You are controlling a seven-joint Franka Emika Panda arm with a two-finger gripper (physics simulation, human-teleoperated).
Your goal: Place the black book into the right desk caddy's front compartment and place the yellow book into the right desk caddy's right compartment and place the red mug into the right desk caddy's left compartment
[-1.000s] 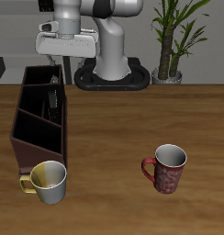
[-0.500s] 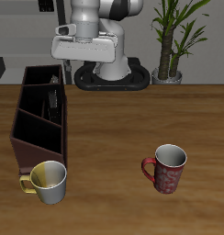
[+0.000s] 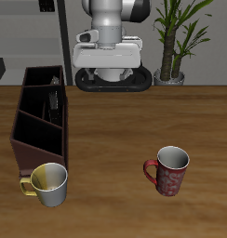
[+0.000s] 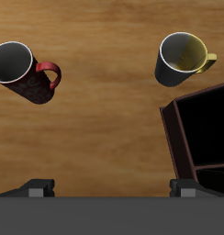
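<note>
The red mug stands upright on the wooden table near the front edge, handle to the side; the wrist view shows it too. The right desk caddy is a long dark brown box along the table's edge, and one corner of it shows in the wrist view. A dark upright shape in its middle section looks like the black book. I cannot make out the yellow book. My gripper hangs high over the back of the table, away from the caddy and mug. It is open and empty.
A yellow-cream mug stands by the caddy's near end, also in the wrist view. A potted plant stands behind the table beside the robot's base.
The arm has swung sideways from above the caddy's far end to the middle of the table's back. The mugs and the caddy have not moved.
</note>
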